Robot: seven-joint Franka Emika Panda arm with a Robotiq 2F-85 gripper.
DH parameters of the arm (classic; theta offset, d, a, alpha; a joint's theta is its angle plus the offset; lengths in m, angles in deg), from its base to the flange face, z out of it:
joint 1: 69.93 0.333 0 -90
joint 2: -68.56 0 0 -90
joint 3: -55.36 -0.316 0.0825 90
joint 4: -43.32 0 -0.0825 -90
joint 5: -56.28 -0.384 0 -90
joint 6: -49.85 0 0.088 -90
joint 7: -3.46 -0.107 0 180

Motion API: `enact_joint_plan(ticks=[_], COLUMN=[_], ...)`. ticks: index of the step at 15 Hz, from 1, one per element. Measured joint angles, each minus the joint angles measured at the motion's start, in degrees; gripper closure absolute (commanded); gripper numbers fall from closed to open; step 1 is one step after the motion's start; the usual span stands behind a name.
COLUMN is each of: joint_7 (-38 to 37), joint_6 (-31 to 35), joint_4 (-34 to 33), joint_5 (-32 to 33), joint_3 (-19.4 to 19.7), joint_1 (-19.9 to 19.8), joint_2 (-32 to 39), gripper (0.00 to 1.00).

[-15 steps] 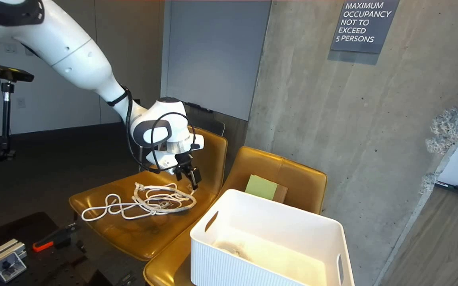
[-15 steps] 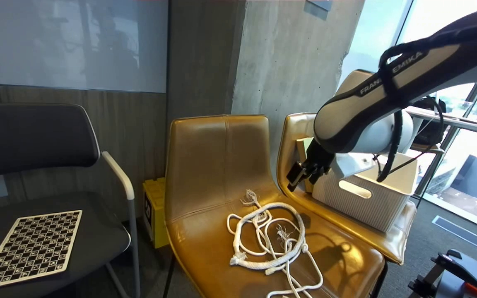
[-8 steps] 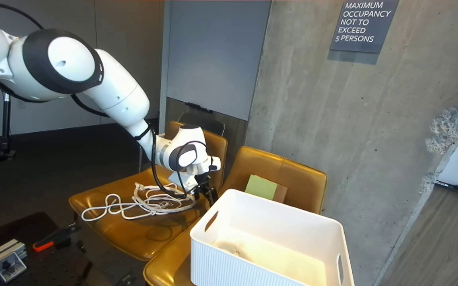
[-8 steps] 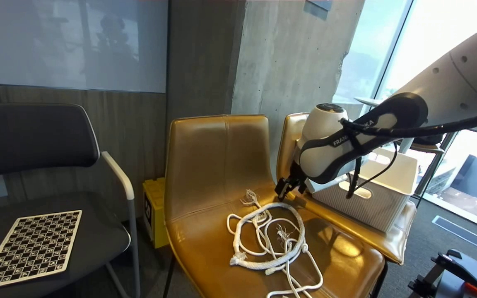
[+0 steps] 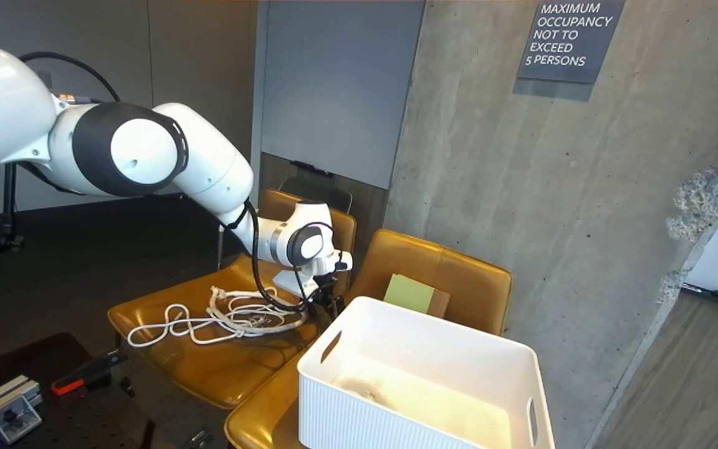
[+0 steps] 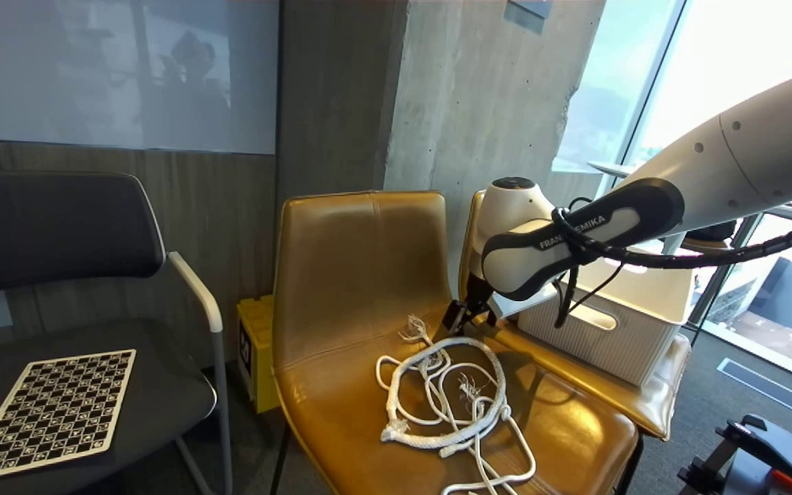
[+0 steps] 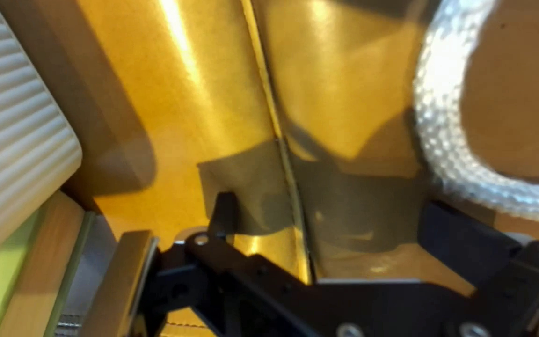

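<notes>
Lower than a second ago, the white jointed robot arm [image 5: 209,165] has brought my jaws down toward the rear corner of a gold-brown leather chair [image 6: 361,268], while the white braided rope [image 7: 438,103] on its seat lies as it lay. My jaws stand wide apart, and in the wrist view the line where this seat meets its neighbour shows in the gap. Nearest them is the rope: one thick curve passes just beside the jaw on the wrist view's right, and I cannot tell whether the two touch. Thinner loops and frayed ends spread away from the jaws across the seat. On the other jaw's side, opposite the rope, is a matching gold-brown chair [image 5: 427,262]. It carries my white ribbed plastic bin [image 7: 12,112] and a flat light-green and wood-brown block [image 5: 410,294] standing between bin and backrest. Farther from the jaws, past the rope's chair, I see a yellow plastic box [image 6: 265,385], then a black armchair [image 6: 52,227] with a flat black-and-white patterned board [image 6: 52,409] on it. Behind stands a grey concrete wall [image 5: 508,168].
</notes>
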Motion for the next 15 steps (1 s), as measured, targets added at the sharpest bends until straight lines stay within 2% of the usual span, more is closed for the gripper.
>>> enact_joint_plan(ticks=[4, 6, 11, 15], joint_7=[-0.7, -1.0, -3.5, -3.8], joint_6=[0.7, 3.1, 9.6, 10.2], joint_4=[-0.2, 1.4, 9.2, 12.5], joint_5=[3.5, 4.7, 8.6, 10.3], joint_3=[-2.0, -3.2, -3.1, -2.1], joint_1=[1.5, 3.7, 9.7, 10.2], joint_2=[-0.7, -2.0, -8.2, -11.0], gripper=[0.0, 0.0, 0.0, 0.0])
